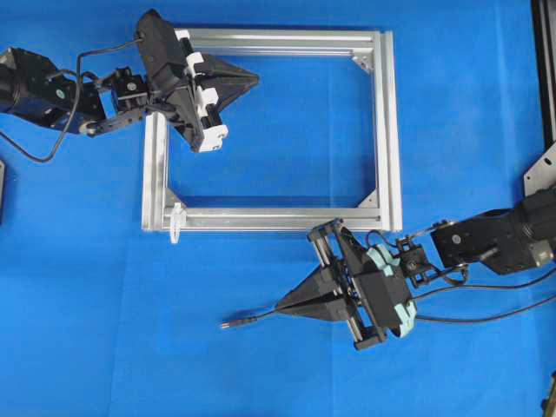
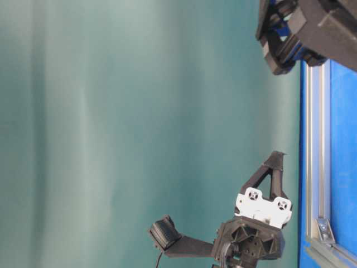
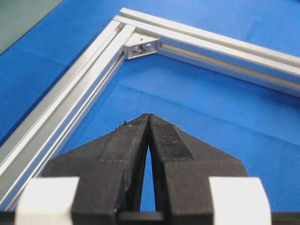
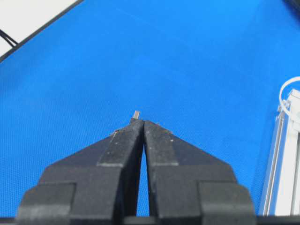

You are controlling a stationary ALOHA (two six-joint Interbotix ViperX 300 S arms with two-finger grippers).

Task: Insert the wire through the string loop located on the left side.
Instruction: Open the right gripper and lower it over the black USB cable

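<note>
Blue cloth (image 1: 261, 373) covers the whole table in the overhead view, with a silver rectangular frame (image 1: 387, 130) lying flat on it, the string loop (image 1: 177, 221) at the frame's near-left corner, the left gripper (image 1: 254, 79) closed and empty over the frame's far-left part, and the right gripper (image 1: 282, 307) closed and empty above the wire (image 1: 239, 321), whose plug end pokes out to the left near the frame's near rail. Table-level view shows a plain teal backdrop (image 2: 111, 111) behind the arms. Left wrist view shows shut jaws above cloth inside the frame's corner; right wrist view shows shut jaws with the plug tip beyond them and the loop at far right.
</note>
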